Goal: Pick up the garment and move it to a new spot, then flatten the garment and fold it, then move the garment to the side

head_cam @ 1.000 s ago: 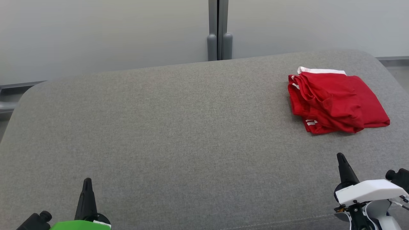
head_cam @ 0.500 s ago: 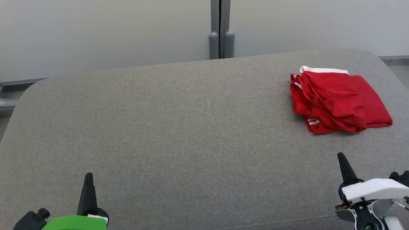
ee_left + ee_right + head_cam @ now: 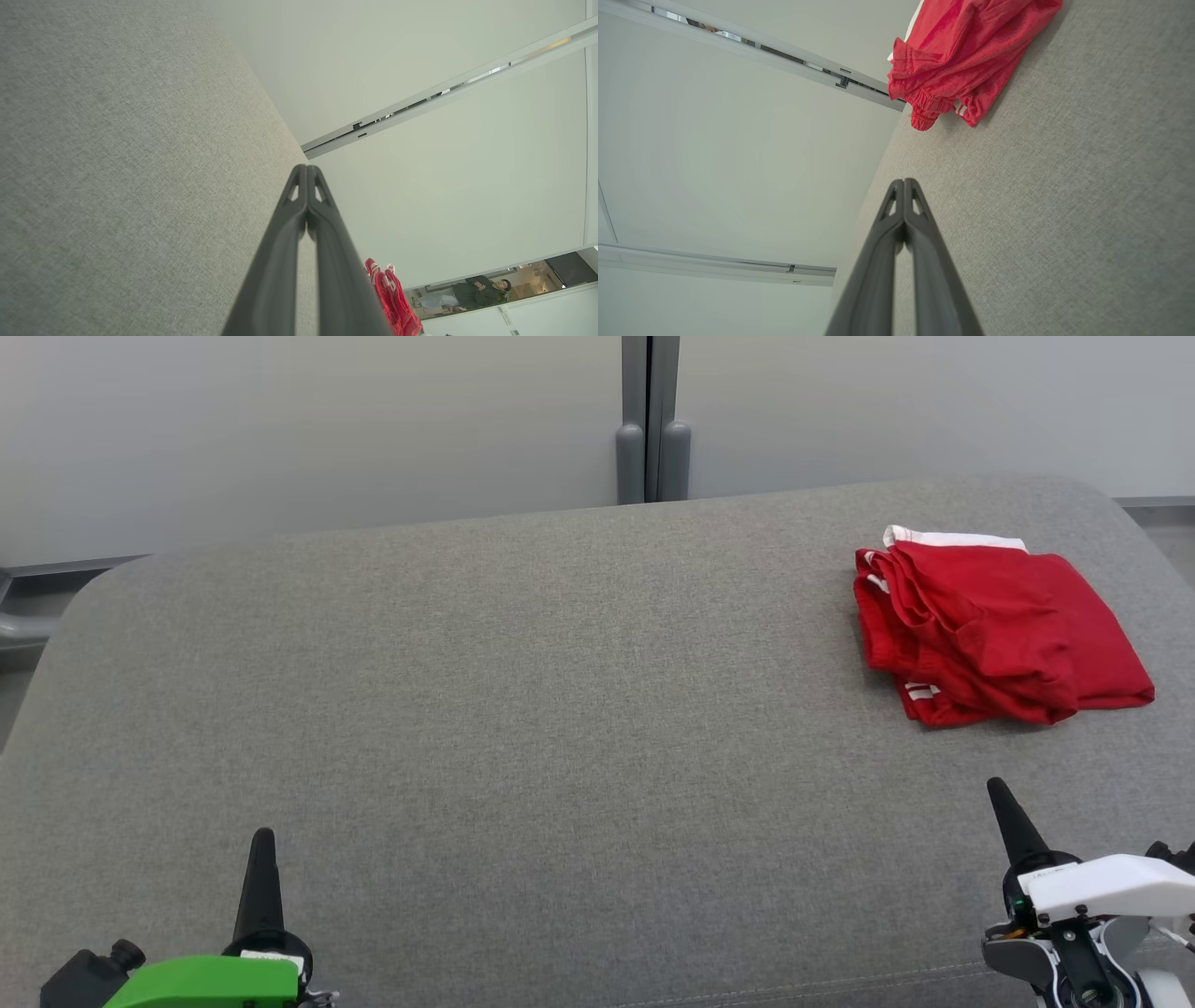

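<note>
A red garment (image 3: 994, 627) with white trim lies folded in a loose bundle at the far right of the grey cushioned surface (image 3: 523, 709). It also shows in the right wrist view as the garment (image 3: 966, 60) ahead, and small in the left wrist view as the garment (image 3: 392, 298). My right gripper (image 3: 999, 791) is shut and empty, near the front edge, a good way short of the garment. At the lower left my left gripper (image 3: 262, 840) is shut with nothing in it. Both wrist views show the fingers pressed together: left gripper (image 3: 307, 169), right gripper (image 3: 904, 183).
A pale wall with a grey vertical post (image 3: 652, 420) stands behind the surface. A person (image 3: 481, 291) shows far off in the left wrist view, beyond a partition. The broad grey surface stretches between my grippers and the garment.
The head camera has shifted a little, so the whole picture slid right. Both grippers stay shut; the left one shows slightly higher in the frame. The garment lies as before.
</note>
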`<state>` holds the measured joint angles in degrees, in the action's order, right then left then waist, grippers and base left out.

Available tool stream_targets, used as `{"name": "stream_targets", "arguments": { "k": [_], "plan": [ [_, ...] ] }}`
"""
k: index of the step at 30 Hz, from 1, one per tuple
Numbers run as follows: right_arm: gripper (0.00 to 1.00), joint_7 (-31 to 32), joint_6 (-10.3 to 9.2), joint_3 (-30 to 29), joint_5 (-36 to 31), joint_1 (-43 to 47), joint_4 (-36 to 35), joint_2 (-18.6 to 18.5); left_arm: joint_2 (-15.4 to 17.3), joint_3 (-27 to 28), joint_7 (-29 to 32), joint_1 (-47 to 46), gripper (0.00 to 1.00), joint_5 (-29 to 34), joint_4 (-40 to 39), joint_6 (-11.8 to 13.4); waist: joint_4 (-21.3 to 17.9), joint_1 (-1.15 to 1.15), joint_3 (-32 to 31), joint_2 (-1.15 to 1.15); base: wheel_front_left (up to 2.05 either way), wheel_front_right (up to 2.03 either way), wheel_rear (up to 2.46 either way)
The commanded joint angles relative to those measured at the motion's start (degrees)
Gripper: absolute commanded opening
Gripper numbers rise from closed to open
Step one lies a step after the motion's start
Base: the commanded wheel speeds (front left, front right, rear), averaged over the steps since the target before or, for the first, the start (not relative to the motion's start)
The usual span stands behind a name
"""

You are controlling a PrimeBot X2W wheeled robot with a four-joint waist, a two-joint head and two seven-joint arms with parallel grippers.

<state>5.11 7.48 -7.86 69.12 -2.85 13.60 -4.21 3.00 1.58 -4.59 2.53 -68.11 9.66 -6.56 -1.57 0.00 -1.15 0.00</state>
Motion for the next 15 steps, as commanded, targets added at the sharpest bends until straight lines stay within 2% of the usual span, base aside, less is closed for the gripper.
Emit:
{"name": "stream_targets", "arguments": {
  "k": [1,15],
  "plan": [
    [0.00,0.5,0.02,-0.4,1.5,-1.3,-0.7,0.0,0.1,-0.1,0.4,-1.5,0.00,-1.6,-0.6,-0.4,0.1,0.00,0.1,0.00,0.00,0.00,0.00],
    [0.00,3.1,0.02,-1.7,8.5,-1.4,-0.9,0.4,0.1,-0.5,1.6,-2.2,0.00,-9.2,-0.8,-0.6,0.5,0.00,0.5,0.00,0.00,0.00,0.00]
  ]
}}
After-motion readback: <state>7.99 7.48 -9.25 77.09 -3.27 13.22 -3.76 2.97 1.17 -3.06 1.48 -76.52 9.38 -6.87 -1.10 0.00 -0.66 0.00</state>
